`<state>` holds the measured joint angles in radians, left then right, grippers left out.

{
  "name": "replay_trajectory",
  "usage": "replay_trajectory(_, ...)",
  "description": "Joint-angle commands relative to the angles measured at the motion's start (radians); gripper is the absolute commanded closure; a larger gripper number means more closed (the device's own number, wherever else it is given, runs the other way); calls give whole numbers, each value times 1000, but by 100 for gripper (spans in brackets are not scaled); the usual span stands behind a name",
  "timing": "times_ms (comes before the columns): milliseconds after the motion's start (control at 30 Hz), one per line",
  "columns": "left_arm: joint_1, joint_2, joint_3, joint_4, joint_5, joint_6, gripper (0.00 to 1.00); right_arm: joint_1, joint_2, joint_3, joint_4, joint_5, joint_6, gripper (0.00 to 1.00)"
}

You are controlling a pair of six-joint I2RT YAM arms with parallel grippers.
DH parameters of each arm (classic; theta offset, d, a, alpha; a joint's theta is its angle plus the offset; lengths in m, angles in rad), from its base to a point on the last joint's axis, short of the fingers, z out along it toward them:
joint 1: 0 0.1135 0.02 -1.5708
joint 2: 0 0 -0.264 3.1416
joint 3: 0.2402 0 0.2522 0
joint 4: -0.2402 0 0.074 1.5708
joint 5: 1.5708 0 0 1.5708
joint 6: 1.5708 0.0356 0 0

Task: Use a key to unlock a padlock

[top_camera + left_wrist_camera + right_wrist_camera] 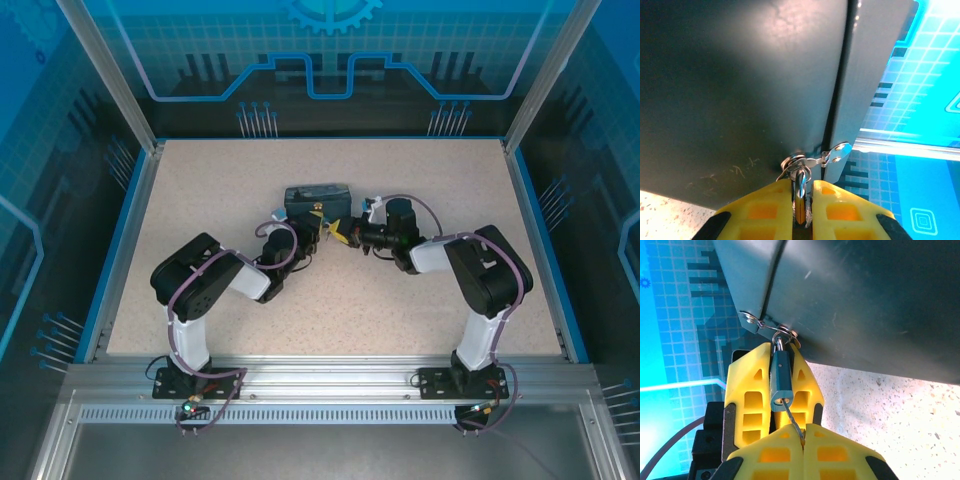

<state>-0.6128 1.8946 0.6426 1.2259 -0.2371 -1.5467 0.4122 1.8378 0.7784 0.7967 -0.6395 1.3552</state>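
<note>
At the middle of the worktop (200,200), against the near side of the tin (315,193), the left hand (801,189) is clenched on the padlock (780,375). Its yellow fingers (747,390) press either side of the teal body, while the thin shackle hangs through the tin's silvery hasp (832,154). Just right of it, the key (792,416) meets the keyhole at the padlock's free end, and the right hand (803,432) grips the key's other end between closed fingertips.

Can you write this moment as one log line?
left gripper: holds padlock | right gripper: holds key | key: in keyhole
</note>
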Motion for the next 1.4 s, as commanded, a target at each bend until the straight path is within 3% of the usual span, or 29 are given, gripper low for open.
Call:
replay_trajectory(0, -87, -54, 11, 124, 231, -33, 100, 15, 16, 4, -5, 46, 21, 100)
replay_trajectory(567, -82, -45, 18, 124, 238, -35, 100, -5, 7, 15, -21, 5, -37, 100)
replay_trajectory(700, -82, -39, 19, 124, 244, -34, 100, 16, -19, 95, -181, 11, -146, 100)
replay_trajectory(1067, -82, -37, 9, 138, 247, -33, 100, 7, 153, 95, 259, -34, 319, 100)
replay_trajectory(1367, -83, -33, 0, 144, 250, -33, 100, 8, 124, 165, 202, -59, 323, 100)
